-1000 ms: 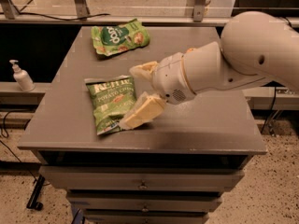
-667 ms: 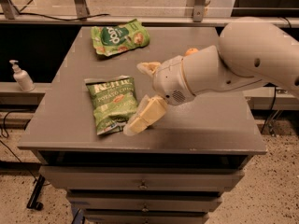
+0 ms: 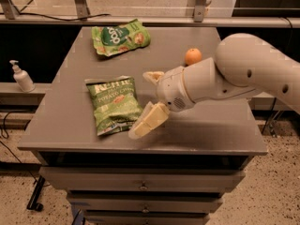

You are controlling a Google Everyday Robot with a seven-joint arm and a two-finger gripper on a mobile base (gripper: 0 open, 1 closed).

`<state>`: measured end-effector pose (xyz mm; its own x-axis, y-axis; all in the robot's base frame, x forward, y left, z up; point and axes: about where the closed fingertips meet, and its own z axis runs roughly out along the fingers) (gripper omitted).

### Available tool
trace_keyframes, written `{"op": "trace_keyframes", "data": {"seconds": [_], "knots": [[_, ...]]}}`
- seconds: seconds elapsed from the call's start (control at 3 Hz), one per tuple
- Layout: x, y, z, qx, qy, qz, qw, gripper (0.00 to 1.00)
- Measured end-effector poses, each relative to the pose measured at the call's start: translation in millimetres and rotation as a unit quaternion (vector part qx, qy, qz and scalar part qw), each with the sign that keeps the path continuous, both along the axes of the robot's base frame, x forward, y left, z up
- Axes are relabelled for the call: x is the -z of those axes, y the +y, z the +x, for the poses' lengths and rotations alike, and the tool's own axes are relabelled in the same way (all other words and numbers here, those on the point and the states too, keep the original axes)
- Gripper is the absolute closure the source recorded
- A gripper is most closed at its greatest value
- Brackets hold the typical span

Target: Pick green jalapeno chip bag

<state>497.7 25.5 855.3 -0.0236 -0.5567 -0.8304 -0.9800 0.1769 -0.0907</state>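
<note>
while the fingers (image 3: 150, 120) stand spread wide apart, one pale pad low toward the front edge and the other higher up, nothing lies between them. the gripper (image 3: 143, 102) hangs just beside the right edge of the green jalapeno chip bag (image 3: 114, 104), its opening turned left toward it. the bag lies flat on the worktop (image 3: 61, 121), front left of the middle, lettering up. whether the lower finger touches its foil i cannot tell.

the step in hand looks like the approach for the grasp. to do it well, the gripper should ease left until the bag's right margin sits between the fingers. it should then get low enough to catch the crinkled edge and close on the seam rather than the puffed middle, which would likely slip. a slow close should keep the light bag from skating away.

farther out, a second green bag (image 3: 119, 37) with a round dark logo lies at the back, well apart, and is not the target. an orange (image 3: 192, 56) sits behind the arm (image 3: 243, 74).
</note>
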Motion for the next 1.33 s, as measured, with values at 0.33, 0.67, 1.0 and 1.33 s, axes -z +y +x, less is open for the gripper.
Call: {"op": "trace_keyframes", "data": {"seconds": [0.33, 0.67, 1.0, 1.33], "knots": [[13, -1, 5, 0.004, 0.006, -0.001, 1.0000, 0.18], [16, -2, 7, 0.012, 0.010, 0.002, 0.9999, 0.41], [14, -5, 5, 0.023, 0.013, 0.005, 0.9996, 0.64], [5, -8, 4, 0.033, 0.012, 0.005, 0.9994, 0.87]]}}
